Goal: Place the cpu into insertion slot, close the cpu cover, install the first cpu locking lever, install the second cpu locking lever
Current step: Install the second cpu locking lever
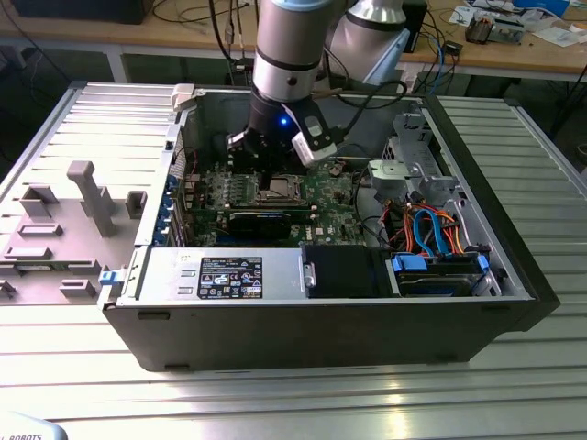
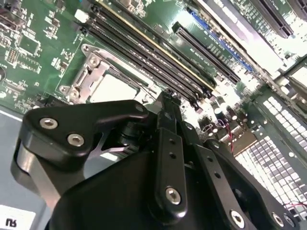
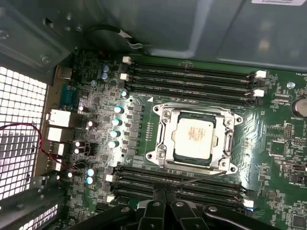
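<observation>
The cpu (image 3: 193, 136), a silver-grey square, lies flat in the insertion slot (image 3: 192, 163) on the green board. The silvery cpu cover (image 3: 166, 136) lies down around it as a frame. A thin wire lever (image 3: 201, 178) runs slanted beside the socket, over the nearest memory slots. My gripper (image 3: 160, 193) is shut, its tips together just off that lever's end; whether they touch it I cannot tell. In the second wrist view the gripper (image 2: 165, 99) hangs beside the cpu (image 2: 112, 88). In the exterior view the gripper (image 1: 272, 170) is inside the open case, at the slot's left edge.
Long black memory slots (image 3: 192, 79) flank the socket on both sides. Case walls (image 1: 303, 321) enclose the board. A drive cage with orange and blue cables (image 1: 431, 229) fills the exterior view's right, and a labelled power supply (image 1: 229, 275) is in front. A grey fixture (image 1: 83, 197) stands outside.
</observation>
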`<move>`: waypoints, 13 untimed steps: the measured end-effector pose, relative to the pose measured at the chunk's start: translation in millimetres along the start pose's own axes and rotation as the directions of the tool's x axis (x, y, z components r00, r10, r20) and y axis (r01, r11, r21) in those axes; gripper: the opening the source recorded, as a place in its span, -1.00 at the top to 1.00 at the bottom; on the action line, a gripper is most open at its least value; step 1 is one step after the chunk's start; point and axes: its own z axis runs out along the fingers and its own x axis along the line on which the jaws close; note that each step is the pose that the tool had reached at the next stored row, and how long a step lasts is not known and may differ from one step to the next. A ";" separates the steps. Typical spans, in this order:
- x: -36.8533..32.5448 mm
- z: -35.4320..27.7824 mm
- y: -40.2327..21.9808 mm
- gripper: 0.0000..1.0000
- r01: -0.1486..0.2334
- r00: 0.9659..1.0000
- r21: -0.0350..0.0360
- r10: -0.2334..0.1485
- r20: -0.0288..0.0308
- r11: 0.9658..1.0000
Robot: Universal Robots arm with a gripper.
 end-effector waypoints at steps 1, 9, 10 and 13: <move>-0.3 3.2 -0.2 0.79 0.000 1.000 0.000 0.000 -0.002 1.000; 16.5 26.9 1.4 0.79 0.000 1.000 0.000 0.000 -0.002 1.000; 17.3 30.5 1.4 0.79 0.000 1.000 0.000 0.000 -0.002 1.000; 17.0 38.6 0.9 0.79 0.000 1.000 0.000 0.000 -0.002 1.000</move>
